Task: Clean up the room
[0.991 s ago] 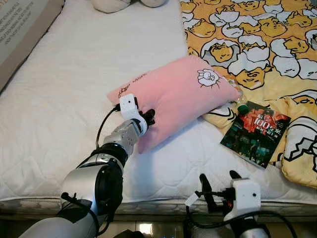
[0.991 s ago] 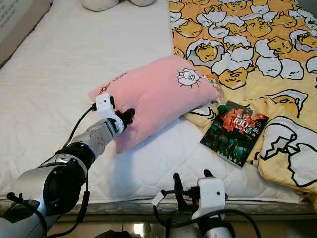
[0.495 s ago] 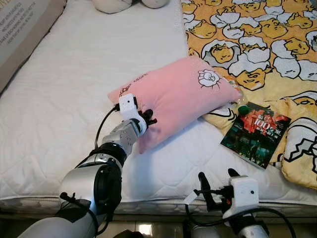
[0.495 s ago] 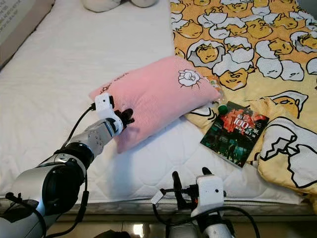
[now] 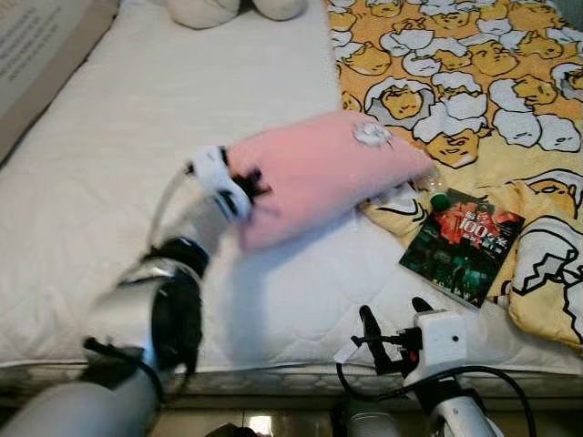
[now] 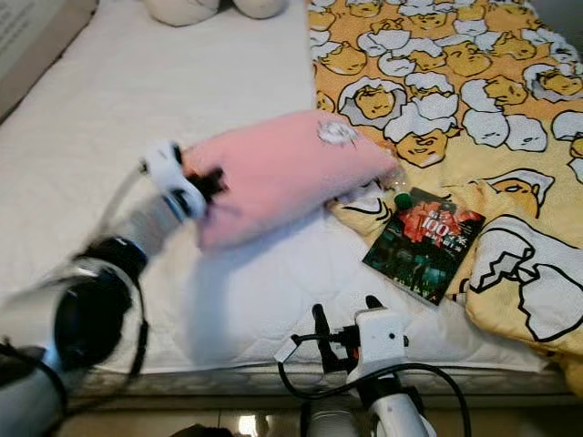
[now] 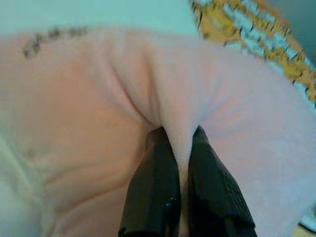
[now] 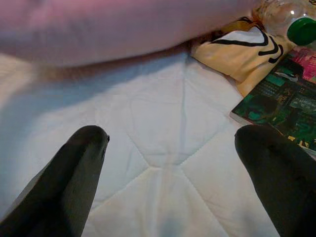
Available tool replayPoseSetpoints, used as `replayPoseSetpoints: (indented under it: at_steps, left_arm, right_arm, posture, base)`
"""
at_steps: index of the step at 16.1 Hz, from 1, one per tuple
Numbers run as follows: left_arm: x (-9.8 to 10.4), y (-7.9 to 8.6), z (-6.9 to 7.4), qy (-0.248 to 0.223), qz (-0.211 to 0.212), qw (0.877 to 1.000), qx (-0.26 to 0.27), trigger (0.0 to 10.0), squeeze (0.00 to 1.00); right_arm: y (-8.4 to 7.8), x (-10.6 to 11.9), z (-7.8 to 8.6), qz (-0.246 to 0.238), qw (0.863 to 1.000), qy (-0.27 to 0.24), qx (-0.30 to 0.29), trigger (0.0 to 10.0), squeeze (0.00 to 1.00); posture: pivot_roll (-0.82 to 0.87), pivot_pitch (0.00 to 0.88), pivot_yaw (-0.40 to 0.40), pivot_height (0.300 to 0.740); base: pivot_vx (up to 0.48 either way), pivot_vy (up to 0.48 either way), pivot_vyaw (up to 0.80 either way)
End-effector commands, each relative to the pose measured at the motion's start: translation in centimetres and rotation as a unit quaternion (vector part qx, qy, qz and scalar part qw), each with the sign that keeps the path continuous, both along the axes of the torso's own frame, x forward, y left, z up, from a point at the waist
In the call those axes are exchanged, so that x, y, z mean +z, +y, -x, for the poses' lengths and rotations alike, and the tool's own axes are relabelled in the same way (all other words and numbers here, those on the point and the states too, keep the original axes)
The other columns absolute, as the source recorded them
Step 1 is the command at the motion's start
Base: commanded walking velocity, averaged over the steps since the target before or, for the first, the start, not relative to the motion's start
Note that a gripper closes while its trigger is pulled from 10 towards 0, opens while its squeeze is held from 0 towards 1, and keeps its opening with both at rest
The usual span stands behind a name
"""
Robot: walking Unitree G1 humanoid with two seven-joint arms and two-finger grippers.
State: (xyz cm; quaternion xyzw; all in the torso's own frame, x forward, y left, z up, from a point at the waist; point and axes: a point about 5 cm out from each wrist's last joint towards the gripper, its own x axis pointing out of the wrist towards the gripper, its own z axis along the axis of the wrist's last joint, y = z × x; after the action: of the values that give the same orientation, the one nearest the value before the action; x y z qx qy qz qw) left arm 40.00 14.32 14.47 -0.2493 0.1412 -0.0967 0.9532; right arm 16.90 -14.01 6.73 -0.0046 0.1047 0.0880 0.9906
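Left gripper (image 7: 180,148) pinching the soft pink plush pillow (image 5: 319,173) by its near corner.

The pillow is rising off the white quilted mattress (image 5: 118,155); lifting it clear seems under way. Right gripper (image 8: 173,148) is hovering spread apart near the dark glossy book (image 5: 462,244).

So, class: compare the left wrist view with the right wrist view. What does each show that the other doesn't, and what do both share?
Left wrist view: the left gripper shut on a pinched fold of the pink pillow, with small dark lettering on the fabric. Right wrist view: the right gripper open over the white mattress, a green-capped bottle and a dark book. Both share the pillow and some yellow patterned blanket.
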Motion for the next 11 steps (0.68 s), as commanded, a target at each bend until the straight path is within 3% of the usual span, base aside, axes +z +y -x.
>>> replayPoseSetpoints:
  at_steps: [1,5,7,11]
  left_arm:
    - [1.6,0.9,-0.5,-0.032,-0.005,0.999,0.006,0.0,0.00]
    - [2.1,4.4,-0.2,-0.052,-0.055,0.997,0.002,0.0,0.00]
    - [2.2,7.1,0.4,-0.064,-0.111,0.992,-0.015,0.0,0.00]
    - [2.6,10.2,1.2,-0.072,-0.154,0.985,-0.018,0.0,0.00]
  right_arm:
    - [-0.1,-0.3,0.0,-0.002,1.000,0.005,0.000,10.0,0.00]
    - [0.2,-0.3,-1.0,-0.004,1.000,-0.002,0.009,10.0,0.00]
    - [0.0,-0.4,-1.2,-0.004,1.000,-0.003,0.010,10.0,0.00]
    - [0.1,-0.6,-1.6,-0.004,1.000,-0.004,0.016,10.0,0.00]
  posture:
    - [-0.27,0.062,0.063,0.731]
    - [-0.24,0.052,0.059,0.731]
    - [-0.23,0.048,0.057,0.731]
    - [-0.21,0.040,0.051,0.731]
  base:
    - [0.000,0.000,0.00]
    - [0.000,0.000,0.00]
    - [0.000,0.000,0.00]
    - [0.000,0.000,0.00]
